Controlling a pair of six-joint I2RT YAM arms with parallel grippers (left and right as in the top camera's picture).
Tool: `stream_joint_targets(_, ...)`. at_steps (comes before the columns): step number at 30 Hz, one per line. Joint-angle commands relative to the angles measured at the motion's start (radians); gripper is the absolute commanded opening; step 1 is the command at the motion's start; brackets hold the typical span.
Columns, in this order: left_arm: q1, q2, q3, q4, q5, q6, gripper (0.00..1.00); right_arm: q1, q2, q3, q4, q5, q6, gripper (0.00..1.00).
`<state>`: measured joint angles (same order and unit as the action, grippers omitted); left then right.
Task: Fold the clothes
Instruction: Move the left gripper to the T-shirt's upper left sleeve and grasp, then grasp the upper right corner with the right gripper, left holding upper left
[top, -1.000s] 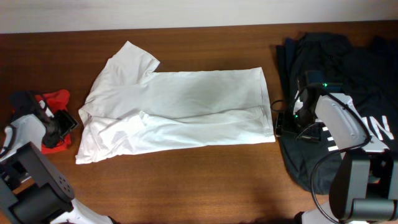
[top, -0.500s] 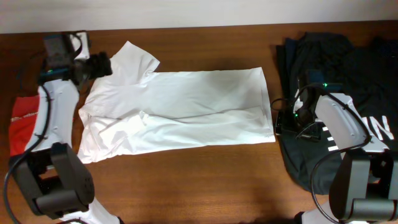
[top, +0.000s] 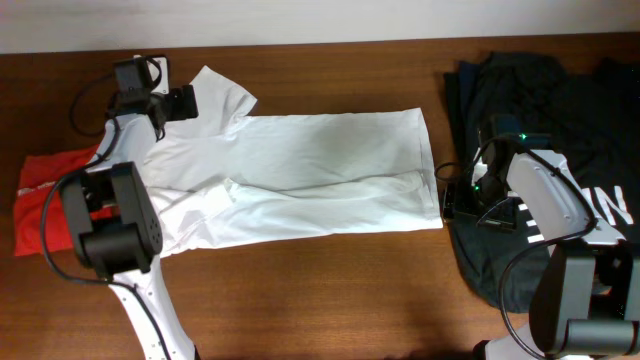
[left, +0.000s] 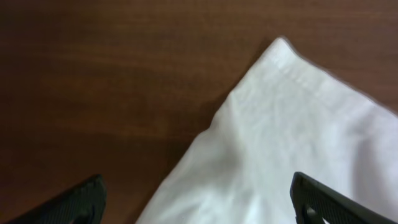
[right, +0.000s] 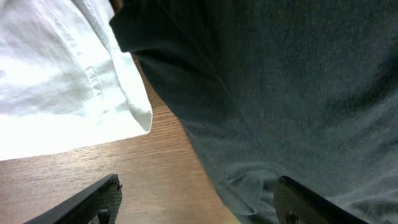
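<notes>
White cotton short-sleeved T-shirt (top: 300, 175) is laid flat mid-table, long axis L-R. Far sleeve tip is framed by left gripper (left: 196, 199), jaws apart; hem corner is faced by right gripper (right: 196, 199), likewise apart.

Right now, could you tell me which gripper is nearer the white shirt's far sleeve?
Left. The left gripper is at the sleeve; the right gripper is far off, by the shirt's hem.

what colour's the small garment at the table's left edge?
The garment is orange-red. The overhead view shows it best.
</notes>
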<state>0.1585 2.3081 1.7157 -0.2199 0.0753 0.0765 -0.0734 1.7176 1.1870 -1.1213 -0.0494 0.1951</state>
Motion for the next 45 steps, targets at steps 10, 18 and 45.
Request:
stream_joint_targets(10, -0.071, 0.182, 0.160, -0.040, 0.013, 0.030, 0.84, -0.006, -0.024, 0.003, 0.000, -0.002, 0.003, 0.82)
stream_joint_targets(18, -0.070, 0.198, 0.162, -0.121, 0.002, 0.030, 0.43, -0.006, -0.024, 0.003, 0.003, -0.002, 0.003, 0.82)
stream_joint_targets(45, -0.071, 0.042, 0.360, -0.739, 0.087, -0.085, 0.06, 0.101, 0.390, 0.429, 0.546, -0.163, -0.214, 0.81)
